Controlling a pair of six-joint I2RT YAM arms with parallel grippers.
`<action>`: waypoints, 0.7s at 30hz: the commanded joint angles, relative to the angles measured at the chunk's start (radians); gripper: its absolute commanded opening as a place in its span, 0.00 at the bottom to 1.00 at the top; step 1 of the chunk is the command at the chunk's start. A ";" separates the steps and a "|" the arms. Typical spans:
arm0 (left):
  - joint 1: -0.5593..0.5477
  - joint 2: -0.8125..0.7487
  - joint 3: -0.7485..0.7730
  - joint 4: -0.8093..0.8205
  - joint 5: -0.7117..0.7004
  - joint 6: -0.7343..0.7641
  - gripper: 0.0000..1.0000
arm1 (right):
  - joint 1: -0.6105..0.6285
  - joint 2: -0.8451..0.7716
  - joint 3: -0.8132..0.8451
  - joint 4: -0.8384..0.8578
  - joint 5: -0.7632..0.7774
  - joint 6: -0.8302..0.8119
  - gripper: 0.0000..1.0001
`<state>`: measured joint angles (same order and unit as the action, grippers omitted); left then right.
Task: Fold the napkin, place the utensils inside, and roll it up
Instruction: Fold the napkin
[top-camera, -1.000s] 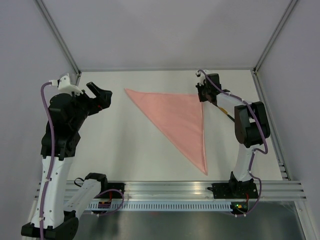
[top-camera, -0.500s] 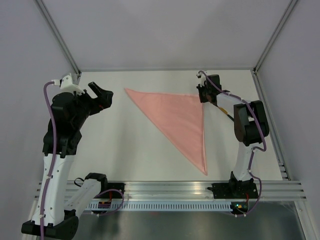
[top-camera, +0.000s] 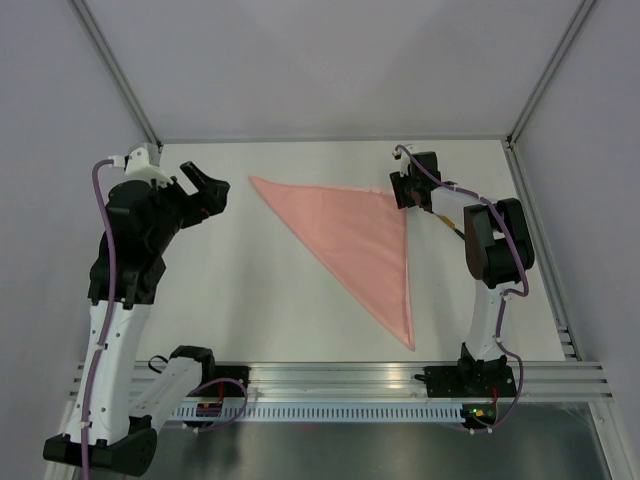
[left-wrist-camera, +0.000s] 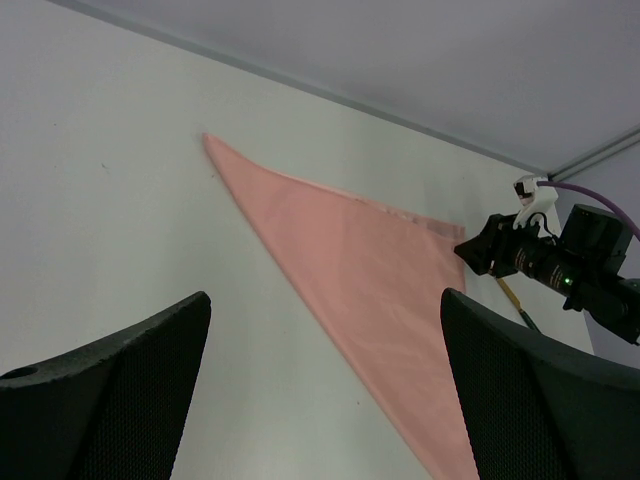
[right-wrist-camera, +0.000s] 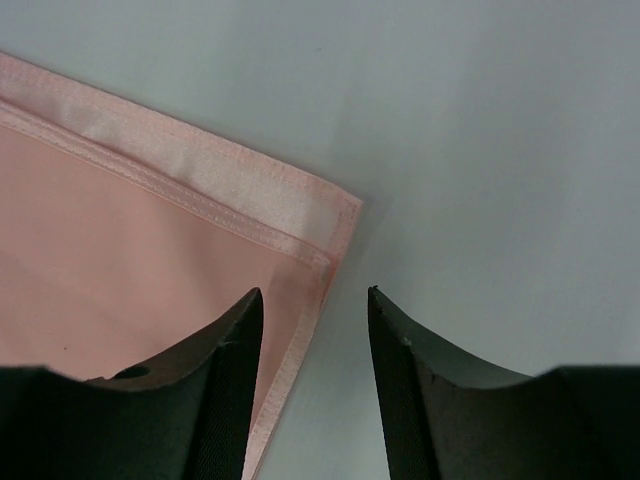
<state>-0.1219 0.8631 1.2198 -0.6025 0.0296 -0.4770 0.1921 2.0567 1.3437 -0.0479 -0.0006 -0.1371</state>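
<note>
Top external view shows a white table (top-camera: 250, 290) walled in by pale panels, with an arm bolted at each near corner. The napkin (top-camera: 365, 240) lies flat on it as a pink triangle, right of centre. One edge runs along the far side, another runs straight down the right side to a point near the front rail, and the long diagonal faces the left arm.

The left arm (top-camera: 125, 260) stands tall at the left, well apart from the cloth. The left gripper (top-camera: 205, 190) hangs above bare table, and the left wrist view shows its two fingers spread wide with nothing between them.

The right arm (top-camera: 495, 250) reaches to the far right corner of the triangle. The right gripper (right-wrist-camera: 313, 295) is down at that corner with its jaws apart. In the right wrist view the hemmed corner lies flat on the table in the gap, and neither finger pinches it.

The utensil (left-wrist-camera: 510, 293), yellowish with a dark handle, lies on the table just right of the napkin, partly hidden under the right arm.
</note>
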 joint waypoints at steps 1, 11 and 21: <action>0.004 0.017 0.029 0.029 0.035 -0.043 1.00 | -0.005 0.003 0.048 0.020 0.054 -0.016 0.53; 0.002 0.065 0.049 0.014 0.041 -0.037 1.00 | -0.005 -0.001 0.060 0.022 0.129 -0.024 0.58; 0.004 0.105 0.109 -0.003 0.056 -0.040 0.99 | -0.003 -0.004 0.077 0.011 0.208 -0.044 0.62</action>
<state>-0.1219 0.9646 1.2774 -0.6041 0.0425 -0.4770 0.1921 2.0583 1.3846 -0.0441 0.1448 -0.1612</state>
